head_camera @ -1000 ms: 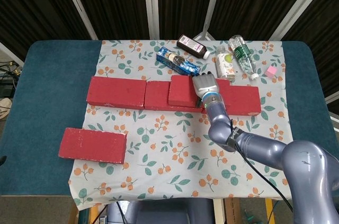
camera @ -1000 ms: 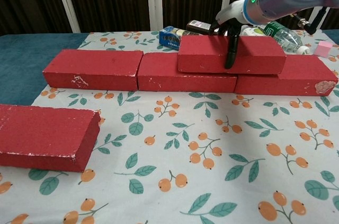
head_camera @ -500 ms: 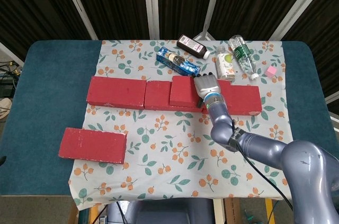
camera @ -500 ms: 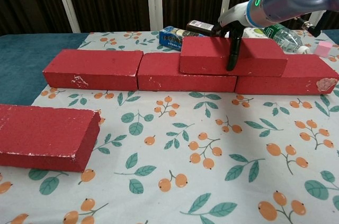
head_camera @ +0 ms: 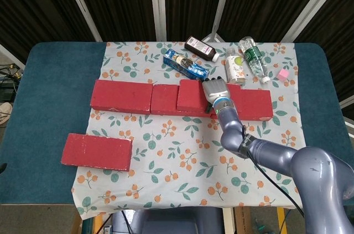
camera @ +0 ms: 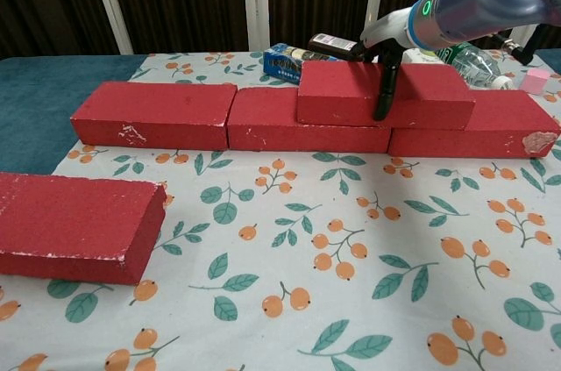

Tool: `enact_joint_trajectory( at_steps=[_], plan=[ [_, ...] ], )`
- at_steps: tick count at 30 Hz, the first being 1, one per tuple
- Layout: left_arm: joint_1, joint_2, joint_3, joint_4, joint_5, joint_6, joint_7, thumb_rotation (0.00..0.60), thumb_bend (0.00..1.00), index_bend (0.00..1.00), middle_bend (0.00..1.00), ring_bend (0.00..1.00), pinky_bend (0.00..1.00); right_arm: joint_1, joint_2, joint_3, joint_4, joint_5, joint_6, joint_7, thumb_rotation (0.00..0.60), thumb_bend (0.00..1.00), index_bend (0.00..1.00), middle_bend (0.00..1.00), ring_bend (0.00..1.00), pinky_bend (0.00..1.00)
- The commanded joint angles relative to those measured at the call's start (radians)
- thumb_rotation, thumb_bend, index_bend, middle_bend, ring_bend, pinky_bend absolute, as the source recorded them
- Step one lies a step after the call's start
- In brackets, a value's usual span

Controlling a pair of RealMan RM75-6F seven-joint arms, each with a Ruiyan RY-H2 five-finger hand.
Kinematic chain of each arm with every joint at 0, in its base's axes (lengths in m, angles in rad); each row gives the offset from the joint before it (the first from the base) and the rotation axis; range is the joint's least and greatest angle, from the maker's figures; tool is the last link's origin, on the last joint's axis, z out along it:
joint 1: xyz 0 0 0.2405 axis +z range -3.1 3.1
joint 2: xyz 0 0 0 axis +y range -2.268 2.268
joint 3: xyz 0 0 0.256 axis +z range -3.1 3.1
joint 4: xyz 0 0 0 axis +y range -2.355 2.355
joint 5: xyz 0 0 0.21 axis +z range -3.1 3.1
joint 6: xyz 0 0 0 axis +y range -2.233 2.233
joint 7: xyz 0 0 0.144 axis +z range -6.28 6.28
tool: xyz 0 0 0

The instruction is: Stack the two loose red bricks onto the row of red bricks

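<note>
While gripped by right hand point(head_camera: 214, 91), stacked brick point(camera: 386, 95)

1 red brick point(camera: 337, 99) atop row point(camera: 153, 114), 1 loose point(camera: 74, 224)

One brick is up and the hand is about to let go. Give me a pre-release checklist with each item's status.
1. Stacked brick rests on the row of red bricks, spanning the joint between the middle and right bricks: ok.
2. Stacked brick level, not tilted: ok in the chest view.
3. Right hand grips the stacked brick, a finger down its front face: ok.
4. Bottles behind the row stand apart from the hand: cannot tell, close in the head view.
5. Second loose brick lies flat on the cloth, unobstructed: ok.
6. Left hand ready for it: cannot tell, not visible.
</note>
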Motion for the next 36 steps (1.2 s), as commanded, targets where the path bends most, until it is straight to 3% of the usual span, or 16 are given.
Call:
enact_joint_trajectory(
  at_steps=[1, 6, 11, 23, 36],
  plan=[
    [0.001, 0.0, 0.0, 0.0, 0.0, 0.001, -0.001, 0.6, 0.0, 0.05, 0.0, 0.0, 0.22, 0.002, 0.004, -0.004, -0.007, -0.003, 0.003, 0.006, 0.6, 0.0, 0.07, 0.27, 0.22, 0.08],
    [0.001, 0.001, 0.0, -0.001, 0.0, 0.001, -0.001, 0.6, 0.0, 0.05, 0.0, 0.0, 0.22, 0.008, 0.014, -0.009, -0.022, 0.002, -0.003, 0.017, 0.6, 0.0, 0.0, 0.1, 0.04, 0.0],
    [0.002, 0.001, -0.002, -0.002, 0.001, 0.004, -0.004, 0.6, 0.0, 0.05, 0.0, 0.0, 0.22, 0.005, 0.014, -0.001, -0.025, -0.021, 0.01, 0.047, 0.6, 0.0, 0.0, 0.01, 0.0, 0.0],
    [0.002, -0.001, -0.004, 0.001, -0.001, 0.007, -0.003, 0.6, 0.0, 0.05, 0.0, 0.0, 0.22, -0.005, 0.005, -0.005, -0.017, -0.056, 0.027, 0.087, 0.6, 0.0, 0.0, 0.0, 0.0, 0.0],
    [0.004, 0.0, -0.003, -0.001, 0.0, 0.008, -0.003, 0.6, 0.0, 0.05, 0.0, 0.0, 0.22, 0.01, 0.041, -0.014, -0.08, -0.051, 0.043, 0.085, 0.6, 0.0, 0.0, 0.0, 0.0, 0.0]
  ],
)
